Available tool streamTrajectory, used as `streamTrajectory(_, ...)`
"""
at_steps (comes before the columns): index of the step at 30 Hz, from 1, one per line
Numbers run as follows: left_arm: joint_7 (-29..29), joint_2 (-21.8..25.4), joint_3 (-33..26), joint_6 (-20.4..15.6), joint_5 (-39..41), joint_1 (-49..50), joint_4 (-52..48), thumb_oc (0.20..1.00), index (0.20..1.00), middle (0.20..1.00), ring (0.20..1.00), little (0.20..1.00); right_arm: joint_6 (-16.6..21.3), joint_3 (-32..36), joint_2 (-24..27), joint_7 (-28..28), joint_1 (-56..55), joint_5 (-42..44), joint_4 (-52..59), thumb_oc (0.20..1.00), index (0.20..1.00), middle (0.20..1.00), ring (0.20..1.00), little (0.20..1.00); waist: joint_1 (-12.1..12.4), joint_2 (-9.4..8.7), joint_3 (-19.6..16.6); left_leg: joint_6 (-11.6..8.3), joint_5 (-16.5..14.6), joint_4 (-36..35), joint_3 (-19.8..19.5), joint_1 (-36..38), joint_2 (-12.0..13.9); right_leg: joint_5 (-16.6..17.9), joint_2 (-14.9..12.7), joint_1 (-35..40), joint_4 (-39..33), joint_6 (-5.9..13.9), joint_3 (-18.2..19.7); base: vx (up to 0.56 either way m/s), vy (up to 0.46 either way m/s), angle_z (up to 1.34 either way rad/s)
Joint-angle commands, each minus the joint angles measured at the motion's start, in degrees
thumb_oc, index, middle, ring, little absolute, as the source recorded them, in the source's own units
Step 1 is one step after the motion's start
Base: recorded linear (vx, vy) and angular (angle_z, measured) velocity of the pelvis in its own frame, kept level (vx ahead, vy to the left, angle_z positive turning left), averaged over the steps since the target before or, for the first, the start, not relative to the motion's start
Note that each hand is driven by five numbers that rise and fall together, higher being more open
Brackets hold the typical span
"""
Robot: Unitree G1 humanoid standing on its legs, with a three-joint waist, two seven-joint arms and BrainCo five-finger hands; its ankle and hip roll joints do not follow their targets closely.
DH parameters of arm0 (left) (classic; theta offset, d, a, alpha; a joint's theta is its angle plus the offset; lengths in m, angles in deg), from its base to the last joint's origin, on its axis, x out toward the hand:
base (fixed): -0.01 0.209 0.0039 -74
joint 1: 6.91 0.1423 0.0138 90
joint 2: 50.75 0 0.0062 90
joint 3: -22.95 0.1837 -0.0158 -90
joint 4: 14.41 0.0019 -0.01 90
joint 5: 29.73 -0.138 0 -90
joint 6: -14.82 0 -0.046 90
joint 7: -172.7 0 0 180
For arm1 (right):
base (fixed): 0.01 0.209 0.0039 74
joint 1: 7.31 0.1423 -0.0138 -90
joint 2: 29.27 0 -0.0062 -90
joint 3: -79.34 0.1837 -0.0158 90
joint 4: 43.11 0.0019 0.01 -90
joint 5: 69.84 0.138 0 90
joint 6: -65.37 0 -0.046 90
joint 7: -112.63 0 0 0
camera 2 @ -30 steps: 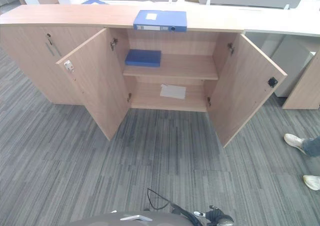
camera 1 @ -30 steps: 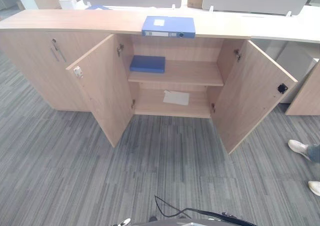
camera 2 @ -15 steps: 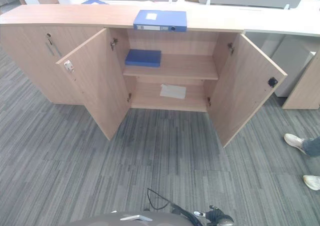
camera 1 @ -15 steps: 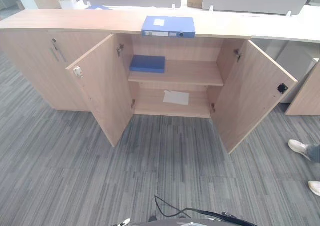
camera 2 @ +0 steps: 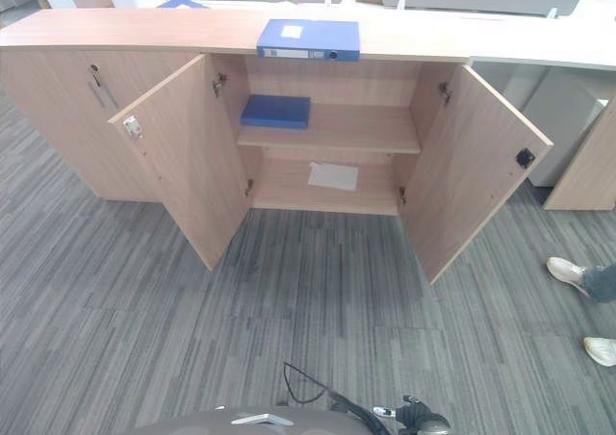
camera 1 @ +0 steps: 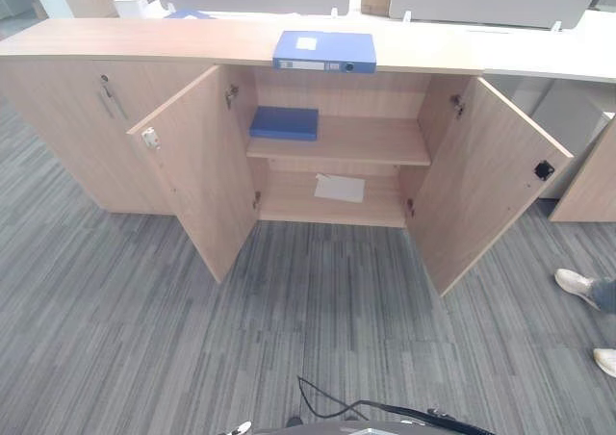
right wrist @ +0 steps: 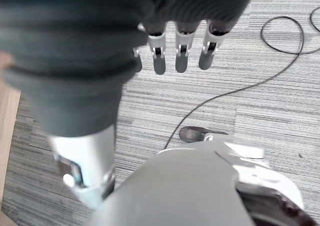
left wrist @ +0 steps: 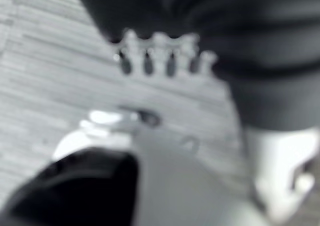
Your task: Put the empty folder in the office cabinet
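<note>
A blue box folder (camera 1: 324, 51) lies flat on top of the wooden office cabinet (camera 1: 366, 142), above its open middle section. Both doors, left (camera 1: 197, 170) and right (camera 1: 491, 180), stand wide open. A second, thinner blue folder (camera 1: 285, 122) lies on the left of the upper shelf. A white sheet of paper (camera 1: 340, 188) rests on the lower shelf. My left hand (left wrist: 160, 61) hangs over the grey carpet with straight fingers and holds nothing. My right hand (right wrist: 182, 53) hangs the same way, fingers straight and empty. Both hands are far from the cabinet.
Grey striped carpet lies between me and the cabinet. A closed cabinet section (camera 1: 87, 127) with metal handles stands to the left. A person's white shoes (camera 1: 577, 283) are on the floor at the far right. A white box (camera 1: 130, 5) sits at the back left.
</note>
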Motion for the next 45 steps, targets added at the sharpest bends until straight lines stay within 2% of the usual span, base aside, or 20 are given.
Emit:
streamTrajectory(1,0.1,-1.2,-1.4,0.0,1.8,-2.2,2.9,1.000,1.000,1.000,1.000,1.000,0.5,-0.2,1.4,-0.4,2.0,0.5,-0.9,1.000,1.000,1.000,1.000,1.000,-0.4,0.49,1.1,0.30,-7.3,-0.1,2.6,0.0,-1.6,-2.7,0.7,1.4,0.0,2.06,-2.7,0.00,0.000,0.00)
streamTrajectory(19,-0.5,-1.1,-1.6,0.2,1.2,-2.3,2.7,1.000,1.000,1.000,1.000,1.000,1.2,-0.3,1.4,-0.5,1.9,1.1,-0.5,1.000,1.000,1.000,1.000,1.000,-0.5,0.51,1.6,0.13,-7.1,-0.1,3.0,-0.1,-1.3,-2.9,0.8,1.3,0.2,1.90,-3.0,0.00,-0.009,0.00)
streamTrajectory(24,-1.0,-0.6,-1.5,0.5,1.7,-2.6,2.4,1.000,1.000,1.000,1.000,1.000,1.3,0.2,2.0,-1.0,2.2,2.6,0.1,1.000,1.000,1.000,1.000,1.000,-0.7,0.61,2.7,0.12,-6.7,0.2,3.2,0.4,-0.8,-4.0,1.2,0.8,1.6,1.01,-3.1,0.02,-0.062,0.01)
streamTrajectory(26,-1.0,-0.7,-1.7,0.7,2.1,-2.8,2.5,1.000,1.000,1.000,1.000,1.000,1.5,0.4,2.4,-0.6,2.4,1.8,0.2,1.000,1.000,1.000,1.000,1.000,-0.8,0.07,3.4,0.26,-8.2,4.9,4.7,-0.9,-0.7,-4.2,0.7,0.3,2.3,0.49,-3.6,0.00,-0.037,0.00)
streamTrajectory(27,-1.0,-0.7,-1.7,0.7,2.1,-2.8,2.5,1.000,1.000,1.000,1.000,1.000,1.5,0.4,2.4,-0.6,2.4,1.8,0.2,1.000,1.000,1.000,1.000,1.000,-0.8,0.07,3.4,0.26,-8.2,4.9,4.7,-0.9,-0.7,-4.2,0.7,0.3,2.3,0.49,-3.6,-0.04,-0.062,0.01)
streamTrajectory(28,-1.1,-0.6,-2.1,0.8,2.1,-3.2,2.4,1.000,1.000,1.000,1.000,1.000,1.0,0.1,2.9,-1.0,2.7,1.5,1.0,1.000,1.000,1.000,1.000,1.000,-0.4,-0.81,4.7,0.48,-10.1,12.8,5.5,-5.1,-1.2,-4.1,-0.1,-0.5,3.5,-0.29,-4.0,-0.08,-0.095,0.04)
streamTrajectory(29,-0.8,-0.5,-2.5,0.9,1.7,-3.9,2.6,1.000,1.000,1.000,1.000,1.000,1.2,-0.3,3.5,-1.6,3.1,2.8,1.0,1.000,1.000,1.000,1.000,1.000,0.4,-1.41,6.6,-0.53,-8.7,20.2,6.1,-11.1,-0.6,-3.8,-0.3,-0.6,4.6,-0.97,-4.1,-0.08,-0.100,0.00)
streamTrajectory(30,-0.8,-0.5,-2.6,1.0,1.5,-4.0,2.6,1.000,1.000,1.000,1.000,1.000,1.3,-0.3,3.6,-1.6,3.1,3.0,1.0,1.000,1.000,1.000,1.000,1.000,0.5,-1.40,6.8,-0.69,-8.4,20.8,6.1,-11.7,-0.5,-3.9,-0.2,-0.6,4.7,-1.04,-4.1,0.01,-0.058,-0.08)
streamTrajectory(31,0.0,-0.5,-3.1,0.8,0.5,-4.1,3.3,1.000,1.000,1.000,1.000,1.000,1.9,0.2,4.1,-1.0,3.4,2.7,0.5,1.000,1.000,1.000,1.000,1.000,1.0,-0.61,8.0,-2.27,-5.3,19.1,7.6,-14.7,0.9,-4.7,0.5,0.1,5.3,-1.17,-3.9,0.09,0.001,0.02)
streamTrajectory(33,0.4,-0.5,-3.5,0.7,0.0,-3.7,3.5,1.000,1.000,1.000,1.000,1.000,2.0,0.6,4.4,-0.5,3.5,2.1,0.4,1.000,1.000,1.000,1.000,1.000,1.4,0.00,8.4,-3.06,-3.4,16.5,8.5,-15.8,1.8,-5.6,1.0,0.9,5.5,-1.22,-3.6,0.18,0.022,0.13)
streamTrajectory(36,1.1,-0.5,-4.4,0.6,-1.4,-3.1,4.1,1.000,1.000,1.000,1.000,1.000,1.6,1.1,5.0,-0.1,3.1,1.9,0.1,1.000,1.000,1.000,1.000,1.000,2.5,1.23,8.7,-5.10,3.6,8.5,9.4,-18.3,4.2,-6.9,2.5,3.9,4.6,-1.89,-2.5,0.29,0.048,0.09)
streamTrajectory(38,1.5,-0.6,-4.4,0.3,-2.3,-3.0,4.4,1.000,1.000,1.000,1.000,1.000,2.0,1.6,5.4,0.4,2.6,1.7,-0.2,1.000,1.000,1.000,1.000,1.000,2.8,1.56,8.9,-6.35,6.6,5.2,10.3,-19.9,5.6,-7.5,2.8,5.9,4.1,-2.14,-1.5,0.33,0.092,0.09)
streamTrajectory(41,2.2,-0.8,-4.5,-0.3,-2.5,-2.9,4.9,1.000,1.000,1.000,1.000,1.000,3.3,2.2,5.8,0.6,1.5,1.2,-0.4,1.000,1.000,1.000,1.000,1.000,2.8,1.93,8.8,-7.43,8.1,3.0,11.3,-22.0,7.1,-9.2,2.6,8.5,4.6,-1.99,0.3,0.38,0.137,-0.18)
streamTrajectory(45,2.1,-0.2,-5.3,-0.2,-2.0,-2.7,4.8,1.000,1.000,1.000,1.000,1.000,5.6,2.3,5.5,0.2,1.4,-0.3,-0.6,1.000,1.000,1.000,1.000,1.000,3.1,1.43,8.0,-6.34,5.9,3.6,11.6,-20.8,7.0,-11.3,1.1,10.9,5.2,-0.99,2.6,0.36,0.150,-0.54)
